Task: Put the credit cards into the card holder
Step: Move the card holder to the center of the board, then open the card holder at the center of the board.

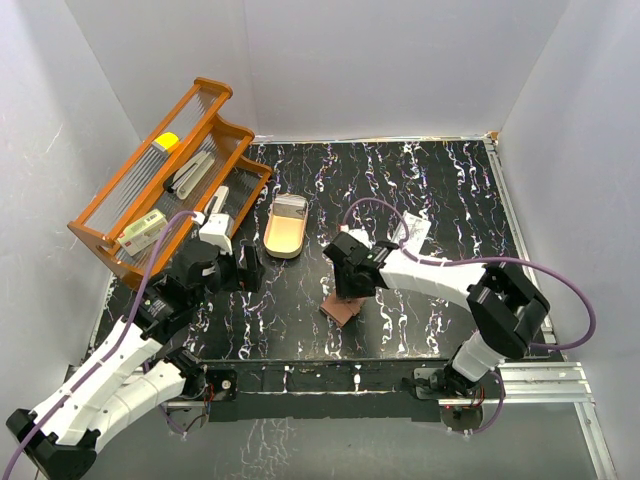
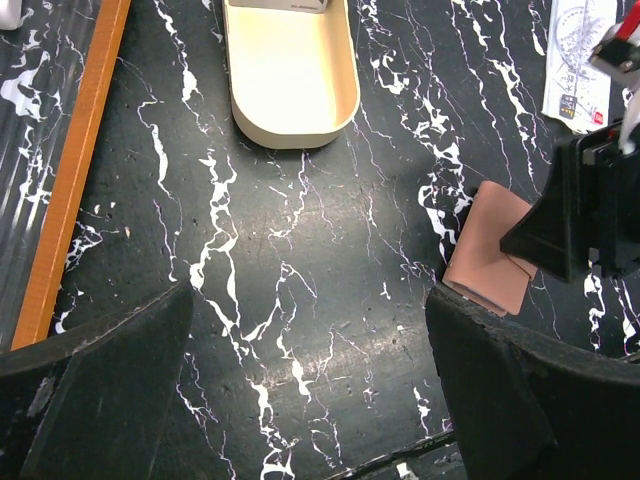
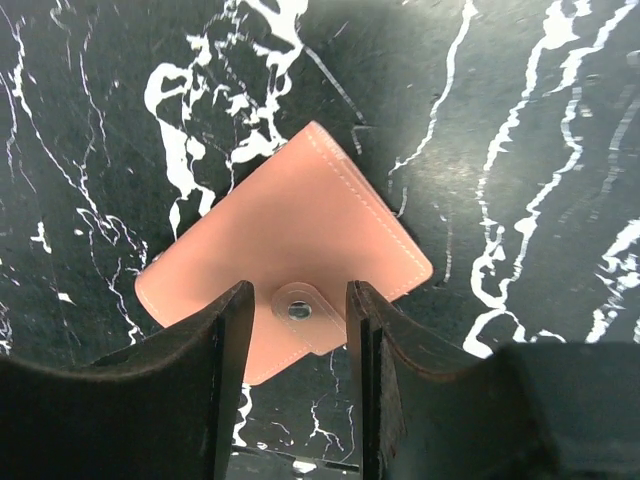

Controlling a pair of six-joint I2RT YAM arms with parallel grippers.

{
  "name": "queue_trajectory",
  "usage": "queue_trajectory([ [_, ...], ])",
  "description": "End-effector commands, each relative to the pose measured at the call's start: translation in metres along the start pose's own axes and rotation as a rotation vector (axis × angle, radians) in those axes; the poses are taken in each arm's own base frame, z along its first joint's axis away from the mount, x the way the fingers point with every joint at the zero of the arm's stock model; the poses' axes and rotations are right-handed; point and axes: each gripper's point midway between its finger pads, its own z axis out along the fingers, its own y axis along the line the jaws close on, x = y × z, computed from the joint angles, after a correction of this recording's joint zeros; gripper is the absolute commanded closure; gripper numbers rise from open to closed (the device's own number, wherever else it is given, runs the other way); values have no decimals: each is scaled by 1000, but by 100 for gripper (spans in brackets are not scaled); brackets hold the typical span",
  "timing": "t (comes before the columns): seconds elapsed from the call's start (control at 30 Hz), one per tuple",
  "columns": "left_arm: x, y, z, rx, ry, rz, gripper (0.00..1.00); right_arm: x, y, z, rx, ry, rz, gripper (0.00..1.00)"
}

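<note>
Card holder (image 3: 290,230) is lying closed and flat on the table (image 3: 520,140) directly beneath your right gripper (image 3: 297,320). It is turned cornerwise to the fingers, and its strap tab (image 3: 298,306) is sitting in the gap between them. The jaws of that gripper are standing partly apart, one on either side of the tab. Neither is showing contact with it, and nothing is clamped.

Your left gripper (image 2: 308,310) is hanging with its jaws spread wide and only bare table between them. The holder is lying off ahead of its right-hand finger, apart from it. One white printed card (image 2: 575,65) is lying farther out, past the right gripper. Other cards are showing in the cream tray and none is in the holder, so by my judgement the task is barely begun.

Risks you are facing:
- You are lining up on a small tab. If the jaws are catching only its edge, the snap may hold and the whole holder may come up instead of opening.
- Nothing is bracing the leather. With the left gripper standing off, a sideways pull may slide or spin the holder across the glossy table.
- Pressing down too far risks pinning the flap shut under the fingertips.
- I cannot tell from above whether the snap is fastened
</note>
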Motion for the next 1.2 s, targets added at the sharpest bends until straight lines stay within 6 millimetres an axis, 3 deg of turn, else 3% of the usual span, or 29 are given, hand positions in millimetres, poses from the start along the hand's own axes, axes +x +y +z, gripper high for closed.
queue_trajectory([
  [0.0,-17,4,-9,-25,-55,-22,2,-27,-5,-29,110,-103,80,60],
  [0.1,-18,4,-8,-24,-59,-22,1,-29,1,-43,66,-130,136,60],
  [0.27,-17,3,-7,-24,-48,-16,1,-21,11,-46,9,-133,231,58],
  [0.73,-19,3,-10,-17,-62,-17,1,6,-2,-3,154,-79,276,57],
  [0.93,-17,4,-9,-21,-58,-17,1,15,-19,8,227,-79,243,64],
  [1.17,-17,5,-8,-28,-57,-18,1,0,-25,2,252,-143,160,83],
])
